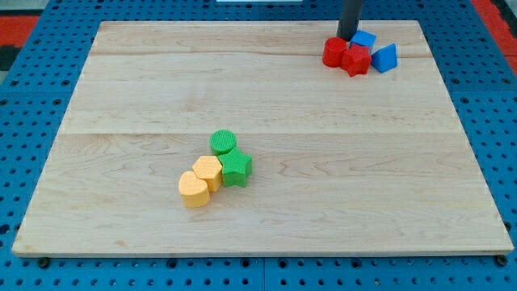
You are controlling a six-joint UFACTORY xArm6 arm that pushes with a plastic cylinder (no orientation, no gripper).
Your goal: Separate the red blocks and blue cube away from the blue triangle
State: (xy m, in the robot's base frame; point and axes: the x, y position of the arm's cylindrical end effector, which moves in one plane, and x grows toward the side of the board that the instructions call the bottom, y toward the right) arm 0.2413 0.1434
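Note:
Near the view's top right, a red cylinder-like block and a red star-like block sit touching. A blue cube lies just behind them, and a blue triangle lies at their right, close to the red star. My tip stands at the back of this cluster, between the red cylinder and the blue cube, touching or nearly touching them.
A second cluster lies left of the board's middle: a green cylinder, a green star-like block, a yellow hexagon-like block and a yellow heart-like block. The wooden board rests on a blue pegboard.

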